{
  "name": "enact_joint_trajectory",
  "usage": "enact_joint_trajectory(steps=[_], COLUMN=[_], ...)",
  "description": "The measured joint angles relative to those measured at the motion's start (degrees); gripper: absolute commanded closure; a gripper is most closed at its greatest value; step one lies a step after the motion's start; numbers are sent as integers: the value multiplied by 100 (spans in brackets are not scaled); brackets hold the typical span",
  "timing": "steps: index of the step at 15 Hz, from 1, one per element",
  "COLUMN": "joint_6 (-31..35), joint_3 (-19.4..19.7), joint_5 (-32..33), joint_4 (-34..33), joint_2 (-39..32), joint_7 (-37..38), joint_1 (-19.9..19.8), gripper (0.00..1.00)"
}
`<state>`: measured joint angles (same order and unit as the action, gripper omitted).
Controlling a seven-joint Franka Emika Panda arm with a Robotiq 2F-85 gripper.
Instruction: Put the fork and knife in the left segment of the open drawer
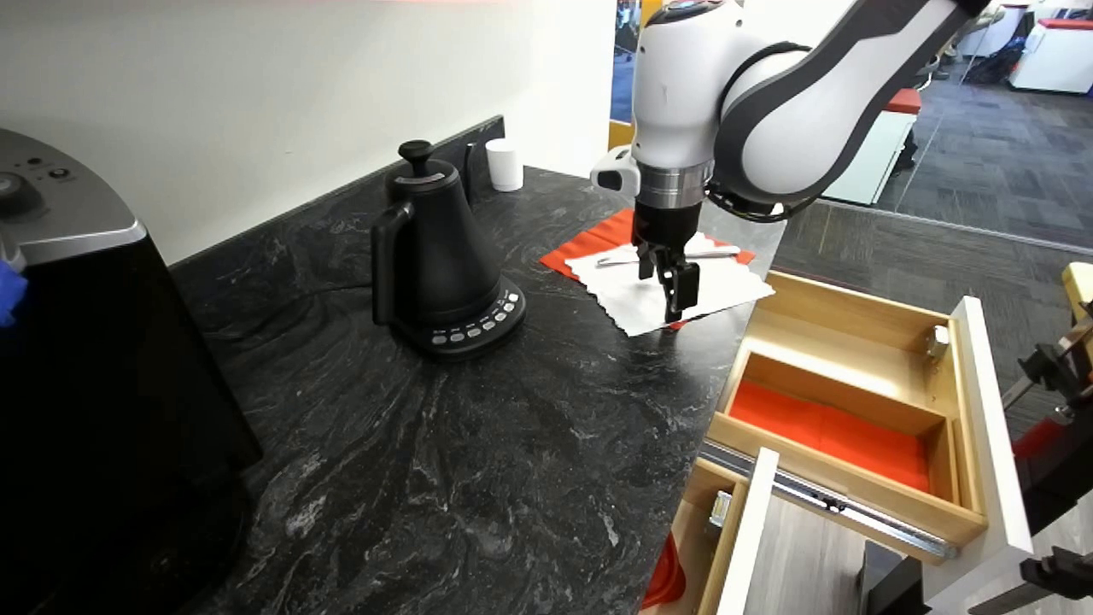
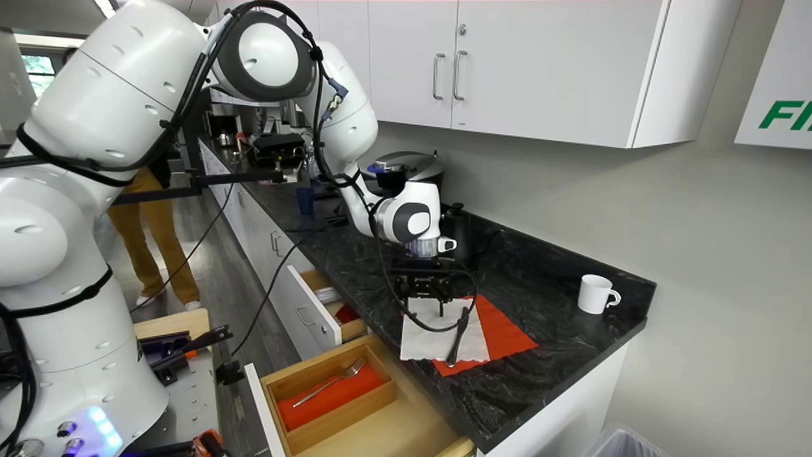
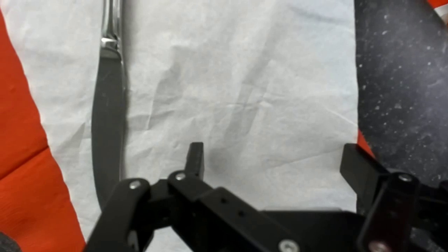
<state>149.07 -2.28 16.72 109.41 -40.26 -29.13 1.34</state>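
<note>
The knife (image 3: 108, 119) lies flat on a white napkin (image 3: 238, 70); its silver handle shows in an exterior view (image 2: 454, 348). My gripper (image 3: 271, 155) is open above that napkin, with only napkin between its fingers. In the wrist view the knife is left of the left finger (image 3: 194, 157), outside the gap. The fork (image 2: 330, 384) rests at a slant on the red-orange floor of the left segment (image 2: 293, 416), inside the open drawer (image 2: 380, 433). In an exterior view that segment (image 1: 820, 431) appears too, but no fork is visible there.
Under the white napkin is a red napkin (image 2: 504, 330). A black kettle (image 1: 440, 248) stands on the dark counter (image 1: 478, 478), with a white mug (image 2: 593, 294) near its end. Another partly open drawer (image 2: 311, 311) is alongside. My cable (image 2: 438, 328) hangs low near the napkin.
</note>
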Motion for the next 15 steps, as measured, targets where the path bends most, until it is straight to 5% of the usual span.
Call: enact_joint_trajectory(steps=[4,9,15], joint_6=[-45,-207,-805], joint_3=[310,640,-377], joint_5=[216,387,-1216], joint_4=[-288,-1033,-2115], joint_2=[-63,-65,-568], joint_7=[-175,-1354,-3771], joint_1=[-131,-974,-2536], gripper=[0,0,0])
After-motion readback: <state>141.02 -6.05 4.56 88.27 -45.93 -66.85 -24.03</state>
